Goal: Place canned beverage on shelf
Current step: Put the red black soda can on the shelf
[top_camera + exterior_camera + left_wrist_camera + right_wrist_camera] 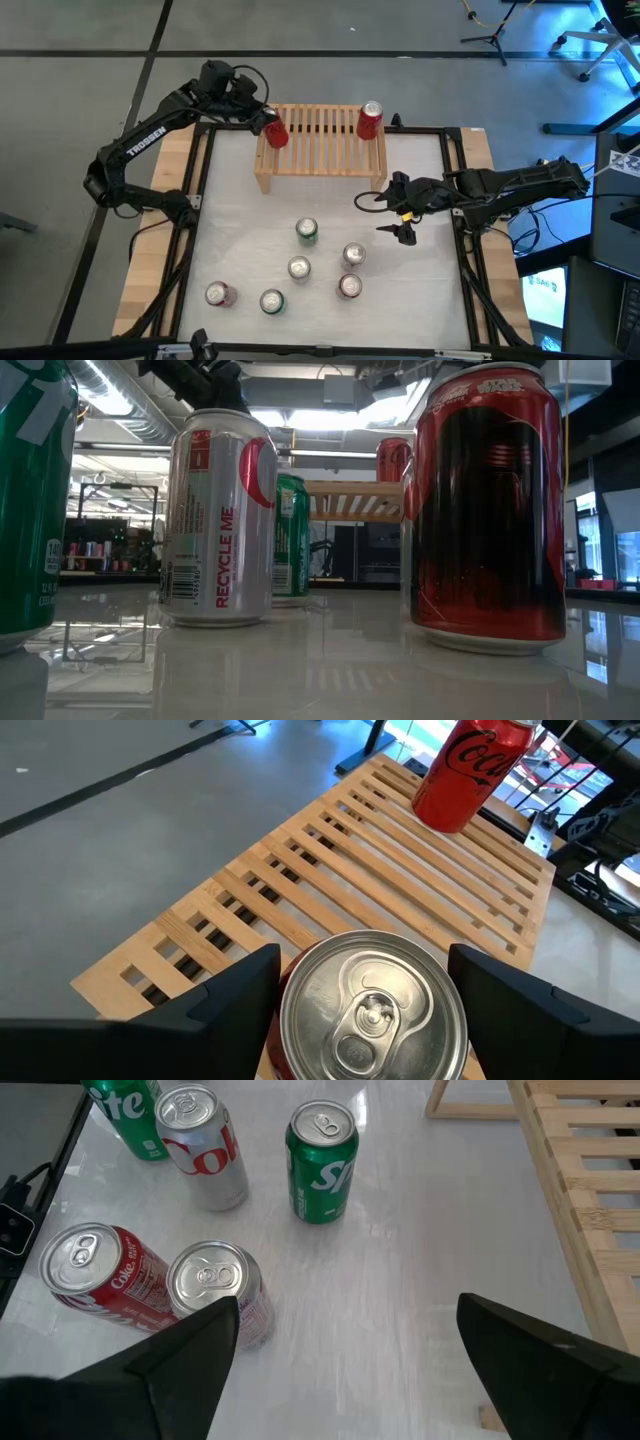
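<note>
— Shelf [320,140] status?
— I see my left hand [268,128] clamped on a red can [277,134] at the shelf's corner; a second red can [369,120] stands across the slats from it.
— Right hand [400,213]?
— Fingers apart, beside six cans on the bench [420,290].

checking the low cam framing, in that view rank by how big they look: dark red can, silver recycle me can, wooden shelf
1. dark red can, nearest the camera
2. silver can, slightly smaller
3. shelf, far behind

Apparent size only.
</note>
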### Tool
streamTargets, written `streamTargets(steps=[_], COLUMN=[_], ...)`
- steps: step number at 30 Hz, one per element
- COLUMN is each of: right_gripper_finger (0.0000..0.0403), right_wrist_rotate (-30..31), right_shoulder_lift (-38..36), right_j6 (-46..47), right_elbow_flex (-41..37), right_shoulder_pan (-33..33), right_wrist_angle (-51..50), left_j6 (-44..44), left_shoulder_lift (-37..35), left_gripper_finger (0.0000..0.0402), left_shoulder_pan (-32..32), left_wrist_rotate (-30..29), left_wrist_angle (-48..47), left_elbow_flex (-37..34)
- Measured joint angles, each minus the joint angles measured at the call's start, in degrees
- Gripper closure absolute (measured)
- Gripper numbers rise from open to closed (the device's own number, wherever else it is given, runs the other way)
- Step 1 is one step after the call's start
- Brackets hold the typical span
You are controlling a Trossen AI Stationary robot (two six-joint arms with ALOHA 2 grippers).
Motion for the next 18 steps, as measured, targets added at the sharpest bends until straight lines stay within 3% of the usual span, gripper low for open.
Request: streamTargets(steps=[18], right_gripper_finger=[0.0033], right_wrist_rotate=[0.00], right_shoulder_lift=[0.00], right_j6=[0.00], right_elbow_flex=[0.00], right_shoulder_pan=[0.01], right_wrist_angle=[-0.02], left_j6=[-0.01], left_shoulder_lift=[0.00], left_gripper_finger=[0.0130], left_shoulder_pan=[0.00], left_wrist_rotate=[-0.91], left_wrist_angle=[0.04], left_elbow_flex=[0.00])
